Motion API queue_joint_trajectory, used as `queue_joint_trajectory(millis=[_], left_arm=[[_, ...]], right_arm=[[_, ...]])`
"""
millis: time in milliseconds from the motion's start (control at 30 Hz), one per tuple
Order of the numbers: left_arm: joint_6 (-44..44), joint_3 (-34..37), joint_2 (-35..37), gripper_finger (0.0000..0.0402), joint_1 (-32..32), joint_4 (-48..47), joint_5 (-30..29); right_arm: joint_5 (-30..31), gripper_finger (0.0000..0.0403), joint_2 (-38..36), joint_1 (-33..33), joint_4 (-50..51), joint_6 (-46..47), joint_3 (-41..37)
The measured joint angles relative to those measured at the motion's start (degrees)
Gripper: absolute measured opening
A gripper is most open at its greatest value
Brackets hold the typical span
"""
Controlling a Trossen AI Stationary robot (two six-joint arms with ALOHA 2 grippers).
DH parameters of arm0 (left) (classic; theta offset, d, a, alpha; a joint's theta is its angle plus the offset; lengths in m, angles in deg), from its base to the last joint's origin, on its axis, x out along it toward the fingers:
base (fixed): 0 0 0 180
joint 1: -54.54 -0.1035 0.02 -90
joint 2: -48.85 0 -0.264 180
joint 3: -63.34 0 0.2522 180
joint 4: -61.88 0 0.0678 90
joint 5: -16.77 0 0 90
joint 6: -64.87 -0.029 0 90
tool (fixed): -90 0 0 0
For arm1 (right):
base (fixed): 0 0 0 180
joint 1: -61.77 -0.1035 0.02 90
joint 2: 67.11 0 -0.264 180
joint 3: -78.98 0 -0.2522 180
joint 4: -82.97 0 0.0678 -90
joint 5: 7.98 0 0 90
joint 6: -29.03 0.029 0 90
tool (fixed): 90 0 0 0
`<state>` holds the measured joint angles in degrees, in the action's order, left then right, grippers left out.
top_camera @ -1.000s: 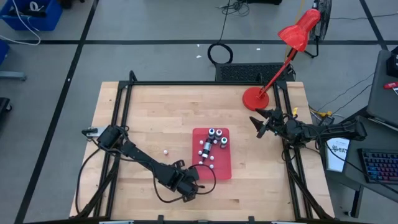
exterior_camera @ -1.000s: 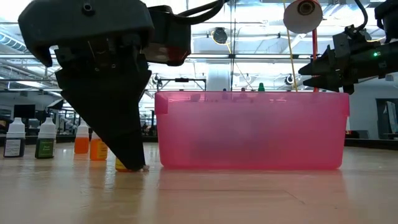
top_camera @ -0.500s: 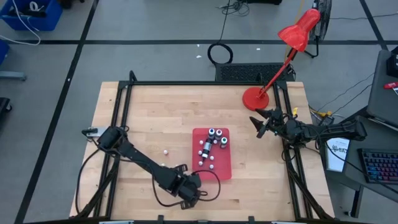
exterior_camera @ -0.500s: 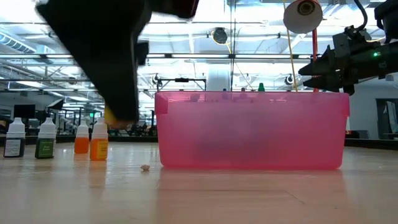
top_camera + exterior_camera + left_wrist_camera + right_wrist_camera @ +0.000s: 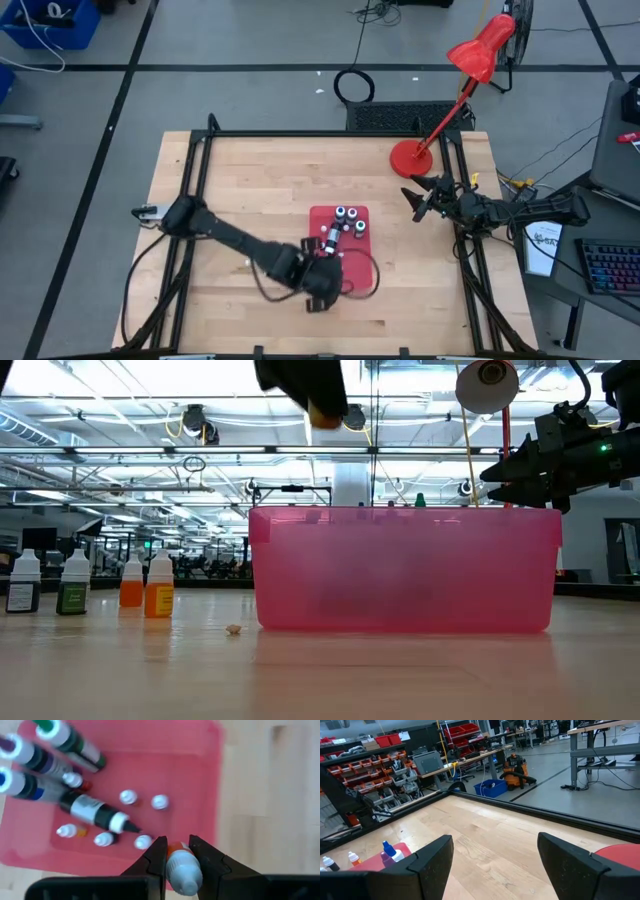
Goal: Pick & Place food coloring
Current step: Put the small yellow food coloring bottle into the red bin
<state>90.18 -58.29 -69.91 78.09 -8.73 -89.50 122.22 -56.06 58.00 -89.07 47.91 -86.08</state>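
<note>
My left gripper (image 5: 177,840) is shut on a small orange food coloring bottle with a white cap (image 5: 182,867). It hovers over the near edge of the pink bin (image 5: 356,268), high in the low view (image 5: 322,405). Inside the bin lie longer bottles with green, purple and blue tops (image 5: 70,740) and a dark one (image 5: 92,812). Several small white-capped bottles (image 5: 129,796) stand among them. Several more small bottles (image 5: 72,585) stand on the table at its left. My right gripper (image 5: 412,200) waits open above the table's right side. My left gripper pinches the small bottle between its two fingers, one on each side of its orange body (image 5: 176,851) just below the white cap. The fingers (image 5: 156,852) point down from above. The bottle is lifted clear, cap toward the wrist, its lower end (image 5: 325,415) showing below the fingertips.
A red desk lamp (image 5: 412,156) stands on the table's far right corner, its arm reaching up over the edge. A tiny whitish piece (image 5: 234,629) lies on the wood by the bin's left wall. Bare wood stretches over the far and left parts of the table (image 5: 260,180).
My left gripper has risen from the table with the small orange bottle and swung toward the right, ending above the bin's near edge. The bottle has gone from table level to well above the bin's rim. The tiny piece stayed on the wood.
</note>
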Motion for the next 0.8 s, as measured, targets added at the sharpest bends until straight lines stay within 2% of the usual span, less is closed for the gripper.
queue_joint_trajectory(millis=[167,367,800], left_arm=[[0.1,4.4,0.0,0.0064,-3.4,1.9,2.9],[-1.2,11.3,0.0,0.0064,-4.0,13.8,8.2],[4.6,21.1,-0.1,0.0064,-4.0,22.4,8.9]], right_arm=[[0.0,0.0279,0.0,0.0,0.1,0.0,0.0],[0.0,0.0279,0.0,0.0,0.4,0.0,0.0],[0.0,0.0279,0.0,0.0,0.5,0.0,0.0]])
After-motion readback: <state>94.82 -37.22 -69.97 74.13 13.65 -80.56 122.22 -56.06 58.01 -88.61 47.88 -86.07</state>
